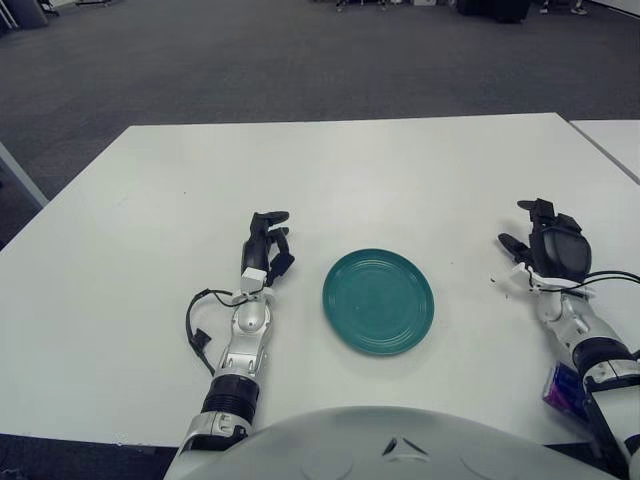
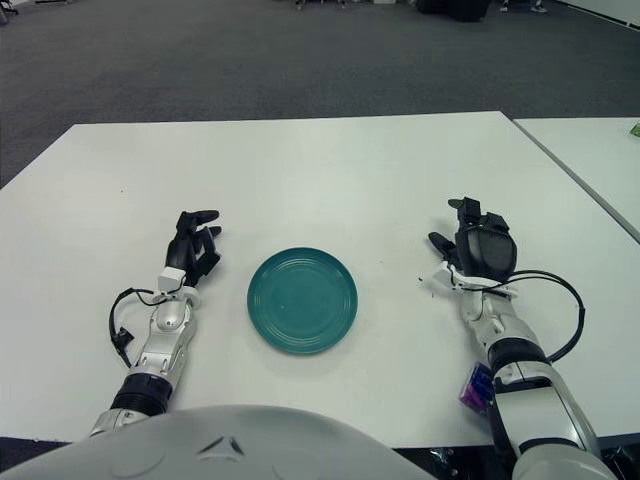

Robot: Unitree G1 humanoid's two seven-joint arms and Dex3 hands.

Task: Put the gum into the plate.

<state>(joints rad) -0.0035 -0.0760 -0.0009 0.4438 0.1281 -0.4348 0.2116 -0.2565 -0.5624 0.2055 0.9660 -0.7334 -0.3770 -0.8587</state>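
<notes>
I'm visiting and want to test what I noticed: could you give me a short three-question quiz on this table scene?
1. True or false: the gum already lies in the plate.
2. Which hand shows nearer the gum: A left hand, B right hand?
3. Fill in: the plate's colour is ____.

Key: 1 false, the gum shows beside the right forearm near the table's front edge; 2 B; 3 teal.

- A white table [image 1: 400, 170] fills the foreground; its top is plain and matte
- A second white table [image 2: 590, 150] stands just beside its right edge
- Dark grey carpet [image 1: 300, 60] stretches behind
</notes>
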